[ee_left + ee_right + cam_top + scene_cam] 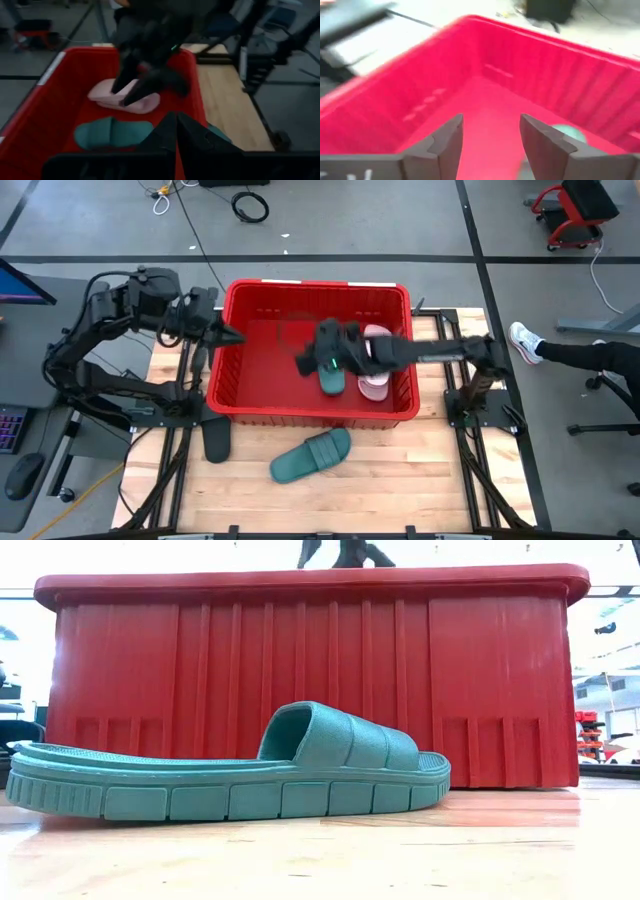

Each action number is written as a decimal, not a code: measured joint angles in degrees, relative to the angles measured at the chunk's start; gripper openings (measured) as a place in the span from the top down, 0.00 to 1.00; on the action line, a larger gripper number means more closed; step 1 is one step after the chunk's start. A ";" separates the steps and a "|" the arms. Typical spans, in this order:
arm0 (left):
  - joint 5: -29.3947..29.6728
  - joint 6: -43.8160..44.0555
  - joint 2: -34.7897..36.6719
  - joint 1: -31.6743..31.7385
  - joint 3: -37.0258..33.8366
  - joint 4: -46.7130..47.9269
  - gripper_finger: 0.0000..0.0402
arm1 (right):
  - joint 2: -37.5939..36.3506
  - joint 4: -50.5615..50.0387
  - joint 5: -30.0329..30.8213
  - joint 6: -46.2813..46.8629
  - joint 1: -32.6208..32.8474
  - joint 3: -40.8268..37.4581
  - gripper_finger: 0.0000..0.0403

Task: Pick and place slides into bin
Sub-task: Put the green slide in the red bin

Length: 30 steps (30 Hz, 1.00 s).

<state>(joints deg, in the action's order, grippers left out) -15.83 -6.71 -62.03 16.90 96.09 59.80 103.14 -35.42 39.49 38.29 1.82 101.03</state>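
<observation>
Lying flat, ridged-strap teal slide point(311, 456)

Surroundings noted beyond the work area.

Pale wooden table point(400, 470) on a dark frame, standing on grey floor point(80, 230) marked with dark lines. At 12 o'clock, coiled black cable point(250, 205); at 11 o'clock, yellow-and-white cord point(160, 194). At 1 o'clock, red wheeled item point(572, 215), kind unclear. At 3 o'clock, person's dark-trousered leg point(590, 355) with white shoe point(524, 340), beside a chair base point(612, 405). At 9 o'clock, grey desk point(25, 390); at 8 o'clock on it, keyboard edge point(8, 428) and black mouse point(24, 475).
</observation>
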 joint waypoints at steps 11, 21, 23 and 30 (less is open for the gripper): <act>0.08 4.25 1.42 -6.56 0.00 2.80 0.98 | 6.58 1.08 8.19 -13.63 24.17 13.24 0.52; 0.02 13.05 1.40 -17.78 0.01 0.14 0.95 | 12.05 -18.35 4.53 25.48 37.02 15.89 0.49; 0.16 16.26 1.38 -20.11 0.00 0.09 0.95 | 11.94 -19.88 3.52 34.12 38.95 12.53 0.47; 7.98 23.48 1.28 -27.57 0.02 0.06 0.98 | 11.40 -12.22 2.25 54.76 43.11 -3.69 0.37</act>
<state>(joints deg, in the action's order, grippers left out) -7.84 16.77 -60.75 -10.66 96.11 59.86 114.54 -47.64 41.74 93.05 44.93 97.34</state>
